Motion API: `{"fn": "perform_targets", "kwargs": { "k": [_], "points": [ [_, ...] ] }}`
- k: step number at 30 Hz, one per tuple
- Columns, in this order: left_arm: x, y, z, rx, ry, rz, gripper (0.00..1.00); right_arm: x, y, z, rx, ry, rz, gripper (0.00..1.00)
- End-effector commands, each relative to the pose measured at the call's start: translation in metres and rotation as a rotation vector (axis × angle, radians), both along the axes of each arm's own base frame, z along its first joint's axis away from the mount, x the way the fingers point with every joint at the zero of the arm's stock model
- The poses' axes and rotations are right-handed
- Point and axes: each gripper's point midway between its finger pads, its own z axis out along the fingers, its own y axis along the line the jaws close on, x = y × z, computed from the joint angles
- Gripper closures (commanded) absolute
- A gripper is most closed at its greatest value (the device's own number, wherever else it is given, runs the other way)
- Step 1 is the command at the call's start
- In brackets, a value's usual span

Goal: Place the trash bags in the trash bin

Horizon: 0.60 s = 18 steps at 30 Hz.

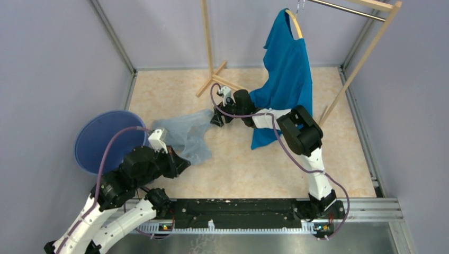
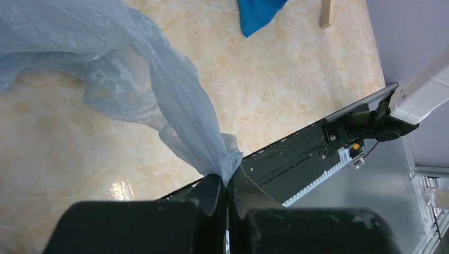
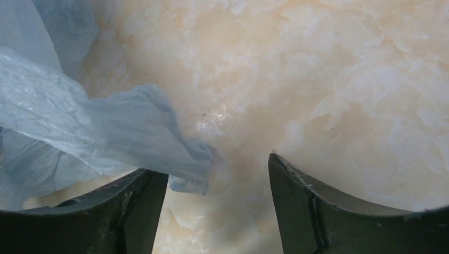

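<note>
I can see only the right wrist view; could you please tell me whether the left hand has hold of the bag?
Observer: Yes, the left hand is shut on a gathered end of the trash bag.
Operator: Thank you. Where must it go?
Observer: The trash bin sits at the far left, beside the left arm; the bag lies outside it.
Operator: Could I snag anything nearby?
Observer: A blue T-shirt hangs on the wooden rack, just right of the right hand.
</note>
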Motion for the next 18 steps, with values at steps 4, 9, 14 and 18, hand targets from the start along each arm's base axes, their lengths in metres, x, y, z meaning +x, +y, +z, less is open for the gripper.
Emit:
{"fn": "perform_targets", "kwargs": {
  "k": [4,9,14,18],
  "points": [
    [-0.004,0.007,0.018,-0.008,-0.041,-0.005,1.0,0.003,0.022,0.03,0.109,-0.055,0.089,0.31],
    [-0.004,0.007,0.019,-0.014,-0.042,-0.001,1.0,-0.002,0.037,0.035,0.186,-0.019,0.155,0.39],
    [-0.002,0.005,0.018,-0.031,-0.026,0.021,1.0,-0.012,0.035,0.063,0.298,-0.033,0.149,0.83],
    [0.004,-0.002,0.015,-0.035,-0.01,0.024,1.0,-0.011,-0.009,0.113,0.278,-0.104,-0.09,1.0]
  ]
}}
